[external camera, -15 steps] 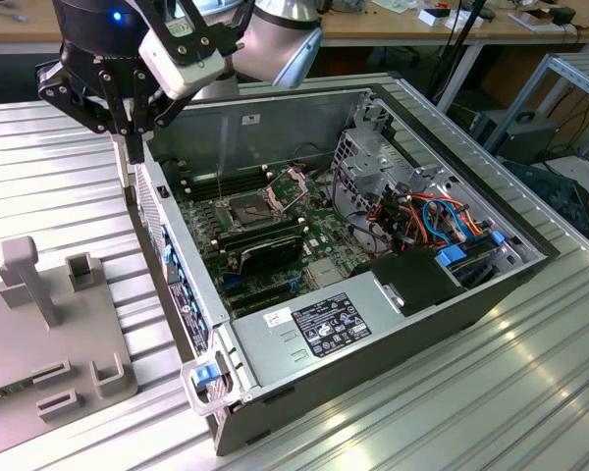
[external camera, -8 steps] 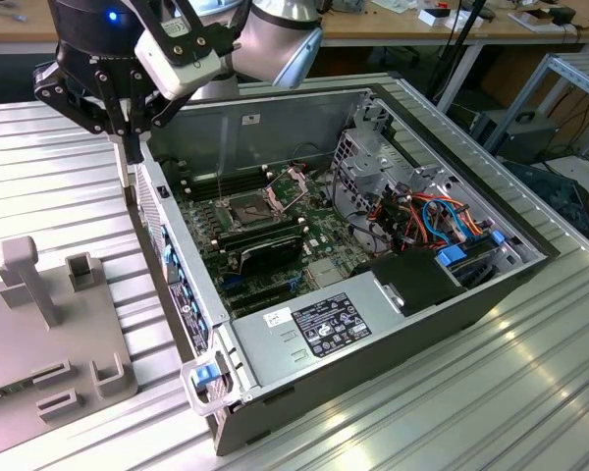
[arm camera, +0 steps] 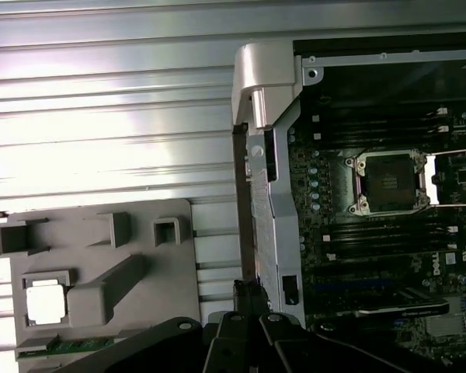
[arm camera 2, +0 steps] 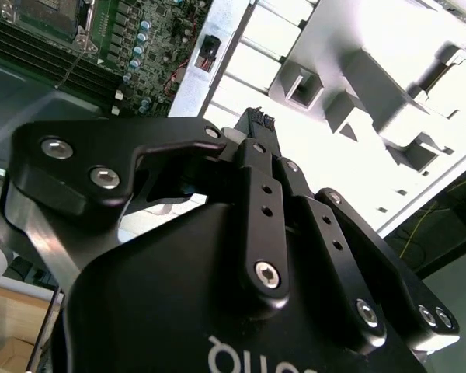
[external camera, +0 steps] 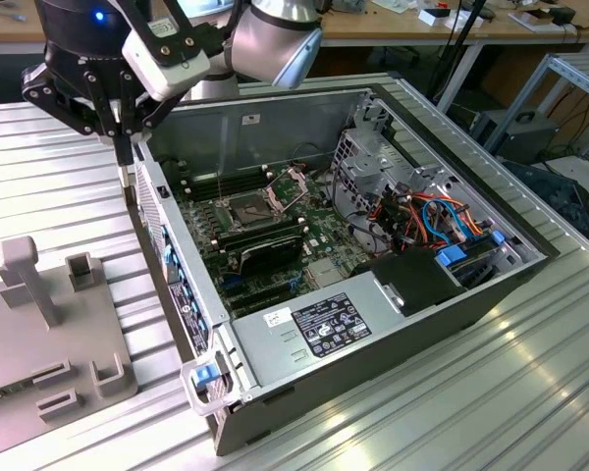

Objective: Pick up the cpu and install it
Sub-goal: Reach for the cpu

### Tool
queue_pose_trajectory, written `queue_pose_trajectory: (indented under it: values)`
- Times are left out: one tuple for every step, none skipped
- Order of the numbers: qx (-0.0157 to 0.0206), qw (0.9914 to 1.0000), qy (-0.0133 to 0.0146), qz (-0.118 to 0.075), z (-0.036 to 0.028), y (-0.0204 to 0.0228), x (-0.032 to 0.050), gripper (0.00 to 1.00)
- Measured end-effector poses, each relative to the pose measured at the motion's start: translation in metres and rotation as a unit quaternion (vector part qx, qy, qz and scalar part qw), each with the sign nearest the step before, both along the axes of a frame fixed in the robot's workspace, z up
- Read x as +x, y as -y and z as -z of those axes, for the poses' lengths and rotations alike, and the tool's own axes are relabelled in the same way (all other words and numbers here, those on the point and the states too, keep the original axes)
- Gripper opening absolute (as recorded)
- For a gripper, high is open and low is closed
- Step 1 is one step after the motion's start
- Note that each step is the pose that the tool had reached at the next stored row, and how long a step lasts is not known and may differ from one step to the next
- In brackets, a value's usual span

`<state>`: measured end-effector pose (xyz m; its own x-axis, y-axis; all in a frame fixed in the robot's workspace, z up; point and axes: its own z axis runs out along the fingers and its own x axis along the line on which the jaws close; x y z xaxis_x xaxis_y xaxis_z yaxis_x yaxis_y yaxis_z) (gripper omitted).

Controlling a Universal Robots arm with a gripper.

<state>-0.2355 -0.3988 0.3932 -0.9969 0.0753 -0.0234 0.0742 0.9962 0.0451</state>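
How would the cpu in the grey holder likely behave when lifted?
The cpu looks flat, square and metal-topped: probably stiff and light. It sits in a recess of the grey holder, so it likely won't slide or roll.

Exterior view looks down; both wrist views (closer) share the motherboard (arm camera: pixel 330 252) (arm camera 2: pixel 140 47).

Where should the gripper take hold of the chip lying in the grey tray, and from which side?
Take the chip by two opposite edges, coming straight down from above. It lies flat, metal top up, in a square pocket of the grey tray, so only its thin rim offers a hold. Whether the pocket leaves finger room beside those edges is hard to tell.
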Motion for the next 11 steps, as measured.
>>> queue_pose_trajectory:
  values:
    - [0.0000, 1.00000, 0.0000, 0.000, 0.0000, 0.0000, -0.0020, 0.11]
    - [0.0000, 1.00000, 0.0000, 0.000, 0.0000, 0.0000, -0.0033, 0.11]
    - [0.0000, 1.00000, 0.0000, 0.000, 0.0000, 0.0000, -0.0048, 0.11]
    - [0.0000, 1.00000, 0.0000, 0.000, -0.0001, 0.0000, -0.0061, 0.11]
    - [0.0000, 1.00000, 0.0000, 0.000, 0.0000, 0.0000, -0.0071, 0.11]
    - [0.0000, 1.00000, 0.0000, 0.000, 0.0000, 0.0000, -0.0086, 0.11]
    - [0.0000, 1.00000, 0.0000, 0.000, -0.0001, 0.0000, -0.0096, 0.11]
    - [0.0000, 1.00000, 0.0000, 0.000, 0.0000, 0.0000, -0.0107, 0.11]
    - [0.0000, 1.00000, 0.0000, 0.000, 0.0000, 0.0000, -0.0118, 0.11]
    - [0.0000, 1.00000, 0.0000, 0.000, 0.0000, 0.0000, -0.0134, 0.11]
    - [0.0000, 1.00000, 0.0000, 0.000, 0.0000, 0.0000, -0.0144, 0.11]
